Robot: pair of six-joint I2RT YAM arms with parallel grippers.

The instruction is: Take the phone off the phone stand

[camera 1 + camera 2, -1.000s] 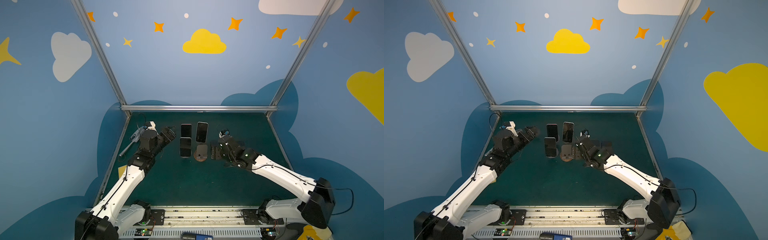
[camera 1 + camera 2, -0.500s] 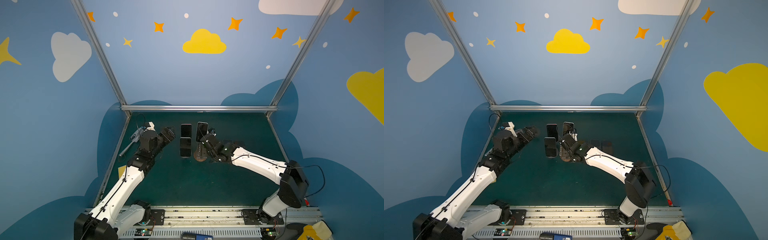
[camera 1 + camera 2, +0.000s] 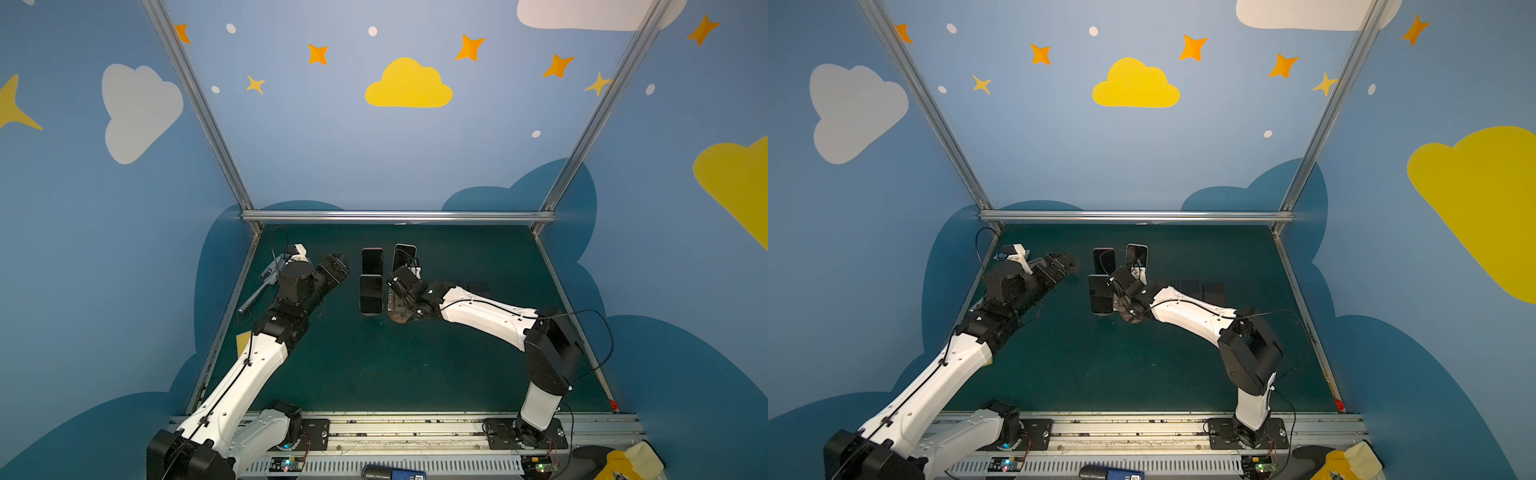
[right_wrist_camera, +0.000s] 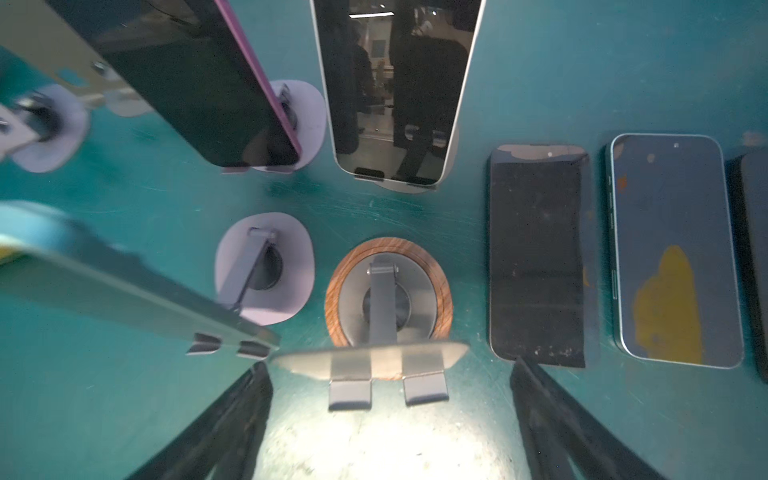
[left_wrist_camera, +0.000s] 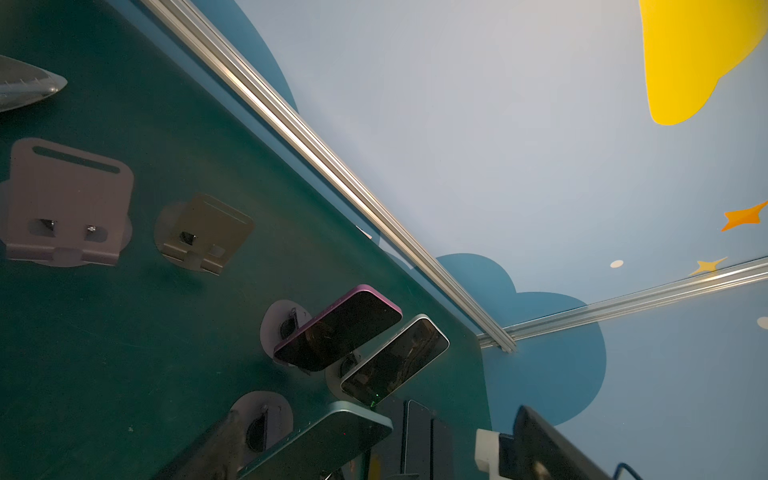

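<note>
Three phones lean on stands in both top views: a pink-edged phone (image 3: 372,261), a silver phone (image 3: 404,254) and a teal phone (image 3: 370,294). The right wrist view shows the same pink phone (image 4: 199,83), silver phone (image 4: 399,83) and teal phone (image 4: 104,291). My right gripper (image 4: 390,368) is open and holds nothing. It hangs over an empty stand with a wooden base (image 4: 388,291), beside the teal phone. My left gripper (image 3: 338,266) is open and empty, left of the phones.
Three phones (image 4: 538,253) (image 4: 673,249) lie flat on the green table (image 3: 374,365), right of the stands. Two empty grey stands (image 5: 66,199) (image 5: 203,232) stand left of the row. A metal rail (image 3: 395,216) marks the back edge.
My right arm has swung left, from the flat phones to over the empty wooden-base stand, and its jaws have opened wider. The left arm has barely moved.
</note>
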